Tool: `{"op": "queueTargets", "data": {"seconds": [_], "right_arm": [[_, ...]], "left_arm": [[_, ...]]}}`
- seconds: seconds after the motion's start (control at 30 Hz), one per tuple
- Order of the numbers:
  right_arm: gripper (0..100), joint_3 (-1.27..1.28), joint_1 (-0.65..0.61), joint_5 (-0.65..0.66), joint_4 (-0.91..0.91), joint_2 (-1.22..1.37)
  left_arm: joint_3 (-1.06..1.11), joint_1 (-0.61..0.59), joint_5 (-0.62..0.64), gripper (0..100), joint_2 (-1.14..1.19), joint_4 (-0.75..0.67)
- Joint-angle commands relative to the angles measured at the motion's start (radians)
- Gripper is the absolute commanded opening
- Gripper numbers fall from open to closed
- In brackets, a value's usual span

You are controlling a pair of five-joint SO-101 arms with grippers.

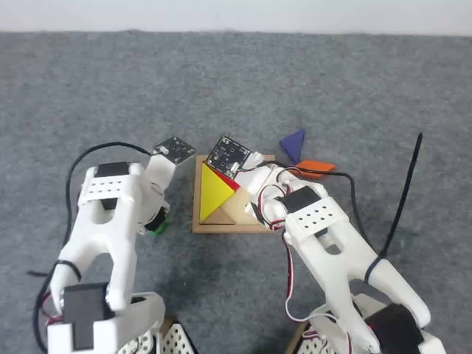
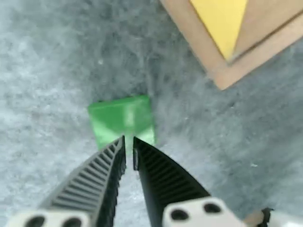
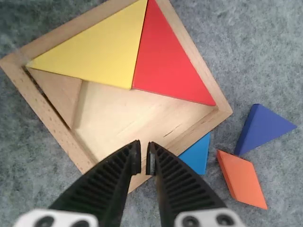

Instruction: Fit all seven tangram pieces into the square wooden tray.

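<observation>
The square wooden tray [image 3: 49, 116] holds a large yellow triangle [image 3: 97, 52], a large red triangle [image 3: 165, 66] and a plain wood-coloured triangle [image 3: 64, 94]; the remainder of its floor is bare. My right gripper [image 3: 143, 153] hangs shut over that bare floor near the tray's rim. Just outside that rim lie a light blue triangle [image 3: 196, 153], a dark blue triangle [image 3: 260, 127] and an orange parallelogram [image 3: 241, 178]. A green square [image 2: 122, 120] lies on the carpet off the tray's left side [image 1: 196, 199]. My left gripper [image 2: 129, 142] is shut, its tips at the square's near edge.
Grey carpet covers the whole table. In the high view the dark blue triangle [image 1: 293, 145] and the orange piece [image 1: 315, 166] lie to the tray's far right, and a black cable [image 1: 402, 199] runs along the right arm. Open carpet stretches beyond the tray.
</observation>
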Motion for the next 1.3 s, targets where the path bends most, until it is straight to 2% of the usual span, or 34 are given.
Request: {"op": "queueTargets", "data": {"seconds": [0.0,0.1,0.2,0.4,0.57,0.77,0.9,1.1,1.27], "right_arm": [[4.1,-0.006,0.015,-0.003,-0.044,-0.058],[4.1,-0.006,0.015,-0.003,-0.045,-0.056],[4.1,-0.006,0.015,-0.003,-0.045,-0.056],[4.1,-0.006,0.015,-0.003,-0.045,-0.056],[4.1,-0.006,0.013,-0.003,-0.045,-0.056],[4.1,-0.006,0.013,-0.003,-0.045,-0.056],[4.1,-0.006,0.013,-0.003,-0.045,-0.056],[4.1,-0.006,0.015,-0.003,-0.045,-0.056],[4.1,-0.006,0.015,-0.003,-0.045,-0.058]], "left_arm": [[-0.041,0.031,0.035,2,-0.014,0.02],[-0.045,0.034,0.041,2,-0.015,0.017],[-0.067,-0.012,0.055,3,-0.006,-0.009],[-0.07,-0.092,0.051,18,-0.003,-0.069],[-0.07,-0.086,0.049,20,0.0,-0.075],[-0.088,-0.092,0.005,24,0.186,-0.12],[-0.211,-0.098,0.052,24,0.308,-0.049],[-0.222,-0.063,0.049,24,0.339,-0.032],[-0.22,-0.061,0.048,11,0.341,-0.034]]}}
